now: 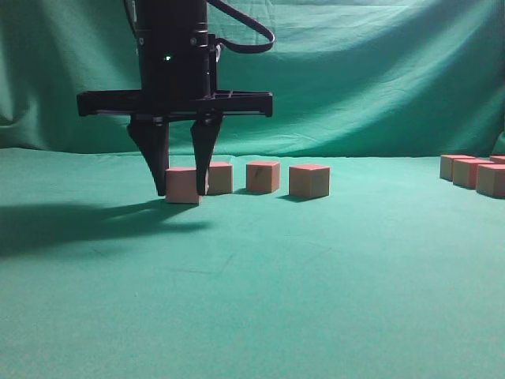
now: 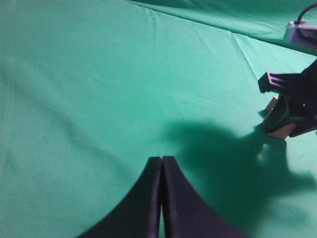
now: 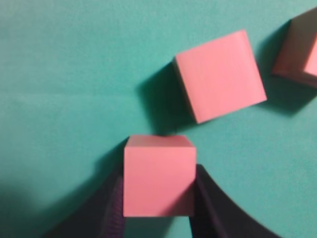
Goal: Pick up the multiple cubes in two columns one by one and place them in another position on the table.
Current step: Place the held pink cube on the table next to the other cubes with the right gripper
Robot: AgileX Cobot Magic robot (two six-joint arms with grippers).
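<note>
The leftmost cube (image 1: 182,185) is clamped between the right gripper (image 1: 181,188) fingers on the green surface (image 1: 252,300); the left gripper (image 2: 161,163) is closed.

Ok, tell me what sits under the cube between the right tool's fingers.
The cube in the right tool appears to rest on the table; only green cloth shows around its base. The patch directly beneath it is covered, so nothing more can be told.
</note>
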